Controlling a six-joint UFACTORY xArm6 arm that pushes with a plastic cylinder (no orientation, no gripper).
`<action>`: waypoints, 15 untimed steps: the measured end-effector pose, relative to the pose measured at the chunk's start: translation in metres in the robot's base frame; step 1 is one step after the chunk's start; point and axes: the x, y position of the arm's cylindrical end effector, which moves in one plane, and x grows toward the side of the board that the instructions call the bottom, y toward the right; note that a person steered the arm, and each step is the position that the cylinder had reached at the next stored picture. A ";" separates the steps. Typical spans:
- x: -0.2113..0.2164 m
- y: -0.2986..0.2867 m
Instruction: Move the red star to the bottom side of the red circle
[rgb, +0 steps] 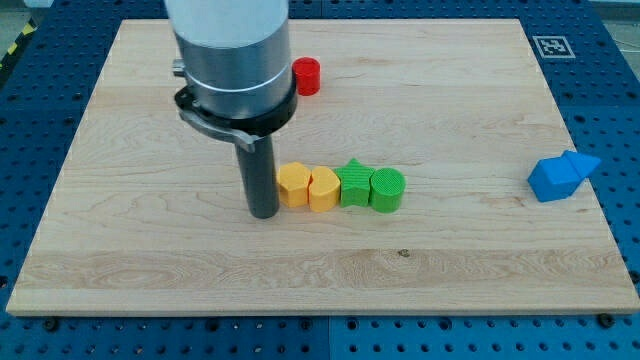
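The red circle (307, 76) is a short red cylinder near the view's top, just right of the arm's grey body. No red star shows anywhere; the arm's wide body hides part of the board at the top left. My tip (263, 213) rests on the board at the left end of a row of blocks, touching or nearly touching the first yellow block (292, 184). The tip is well below the red circle and a little to its left.
The row runs rightward from my tip: the yellow block, a second yellow block (323, 189), a green star (353, 183) and a green circle (387, 190), all touching. Two blue blocks (562, 175) sit together at the board's right edge (585, 200).
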 end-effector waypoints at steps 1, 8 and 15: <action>0.000 -0.045; -0.188 -0.215; -0.155 0.026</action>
